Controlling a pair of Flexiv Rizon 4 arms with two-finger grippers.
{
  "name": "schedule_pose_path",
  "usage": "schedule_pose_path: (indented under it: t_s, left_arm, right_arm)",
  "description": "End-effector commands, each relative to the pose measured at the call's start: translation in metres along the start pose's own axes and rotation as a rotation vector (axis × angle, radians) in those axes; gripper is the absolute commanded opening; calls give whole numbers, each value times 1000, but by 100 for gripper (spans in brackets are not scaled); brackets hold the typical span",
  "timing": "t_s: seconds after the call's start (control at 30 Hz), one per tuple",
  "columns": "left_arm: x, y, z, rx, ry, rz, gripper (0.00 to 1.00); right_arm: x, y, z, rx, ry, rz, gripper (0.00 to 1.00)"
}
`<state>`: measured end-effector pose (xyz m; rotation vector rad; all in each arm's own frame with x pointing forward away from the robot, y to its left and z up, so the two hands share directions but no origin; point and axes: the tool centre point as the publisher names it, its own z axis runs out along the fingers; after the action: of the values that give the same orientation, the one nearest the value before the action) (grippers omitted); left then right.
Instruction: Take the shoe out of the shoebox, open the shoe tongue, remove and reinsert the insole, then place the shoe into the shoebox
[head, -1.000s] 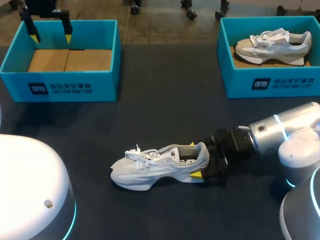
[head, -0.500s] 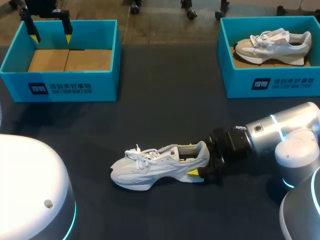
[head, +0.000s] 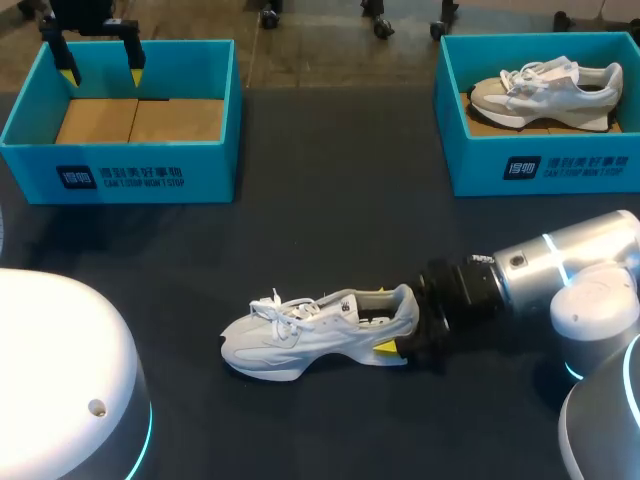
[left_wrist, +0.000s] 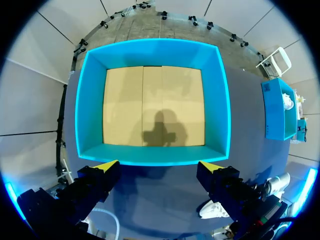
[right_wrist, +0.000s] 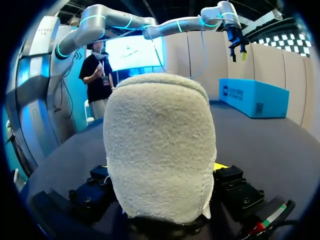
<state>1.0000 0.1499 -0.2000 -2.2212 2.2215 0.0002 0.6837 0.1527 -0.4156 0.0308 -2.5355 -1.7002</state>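
In the head view, the white shoe (head: 320, 330) lies on its sole on the dark counter (head: 300, 220), toe toward my left, its heel pinched by the right hand (head: 393, 322). The left hand (head: 100, 62) hangs spread over the left shoebox (head: 120, 175), and a second shoe (head: 545, 85) sits in the right shoebox (head: 540, 165). In the left wrist view, the spread fingers (left_wrist: 106, 167) stand just short of that box's near wall, with its cardboard floor ahead. In the right wrist view, the shoe's fuzzy heel sits upright in the right hand's grasp.

Fuzzy cloth shoe (right_wrist: 159, 145) (matt)
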Motion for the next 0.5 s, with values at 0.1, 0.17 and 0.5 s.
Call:
schedule_pose_path:
  t_s: [0.1, 0.17, 0.5]
  left_arm:
    - [0, 0, 0, 0, 0, 0, 100]
    - [0, 0, 0, 0, 0, 0, 100]
    - [0, 0, 0, 0, 0, 0, 100]
  right_arm:
    - [2, -3, 6, -2, -6, -1, 100]
    - [1, -3, 7, -2, -5, 0, 100]
    - [0, -1, 11, 3, -2, 1, 0]
